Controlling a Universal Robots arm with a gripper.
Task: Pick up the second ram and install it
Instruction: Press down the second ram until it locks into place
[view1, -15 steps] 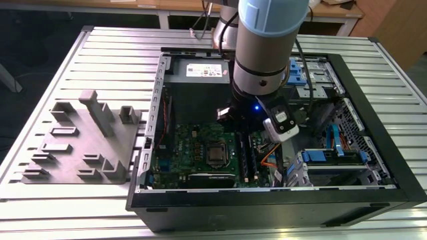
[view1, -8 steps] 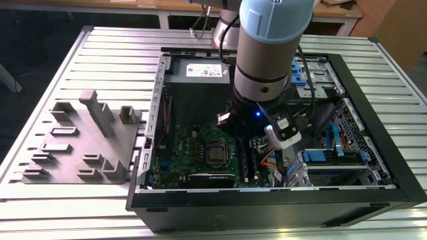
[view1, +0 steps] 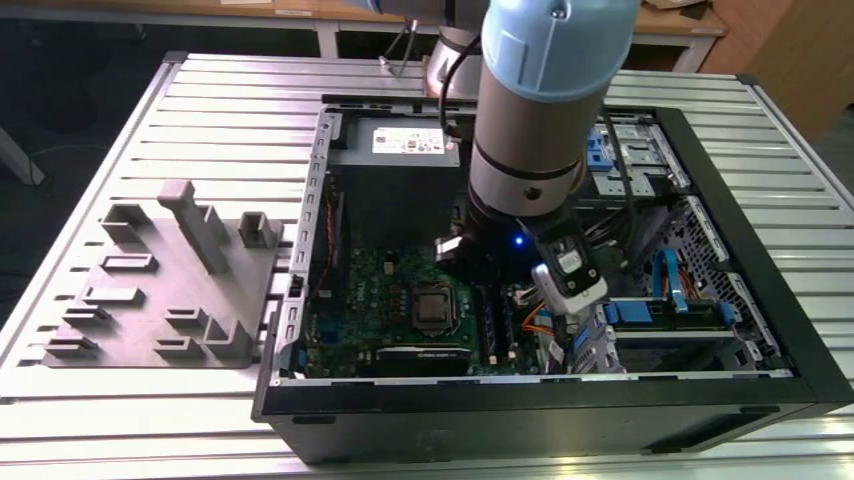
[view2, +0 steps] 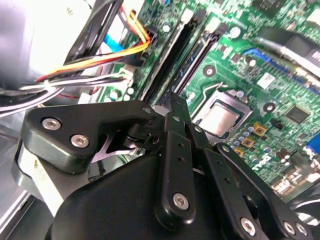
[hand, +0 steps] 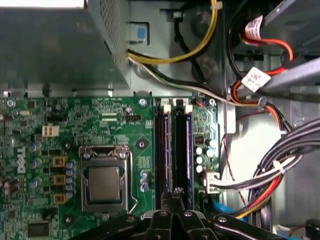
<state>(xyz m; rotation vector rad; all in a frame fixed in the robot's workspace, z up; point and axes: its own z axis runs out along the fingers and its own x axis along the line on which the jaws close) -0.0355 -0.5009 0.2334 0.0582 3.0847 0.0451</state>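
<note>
A: Entry, largest first. Slatted metal table (view1: 120, 120), with an open computer case (view1: 787, 330) lying on it, side panel off.

B: Arm?

A: The robot arm (view1: 534, 120) comes down into the case from above, over the middle of the board. On the table at the exterior view's left, just beside the case, lies a grey plastic fixture (view1: 160, 290) with upright slabs.

B: Inside the case?

A: Green motherboard (hand: 75, 115). Processor socket (hand: 105, 182) bare, silver lid showing. A cable bundle (hand: 270, 175) of black, white, red and orange leads runs along the far side of the memory slots from the socket.

B: The second ram?

A: It reads as the dark strip (hand: 182, 150) standing on edge in the slot nearer the cables, parallel to and just beside the other slot. Cannot tell whether it is fully seated.

B: Gripper?

A: The gripper (hand: 177, 191) is clenched in both wrist views (view2: 173, 102), fingers pressed together, nothing seen between them. The tips hang at the end of the two slots. Contact with the stick: cannot tell.
</note>
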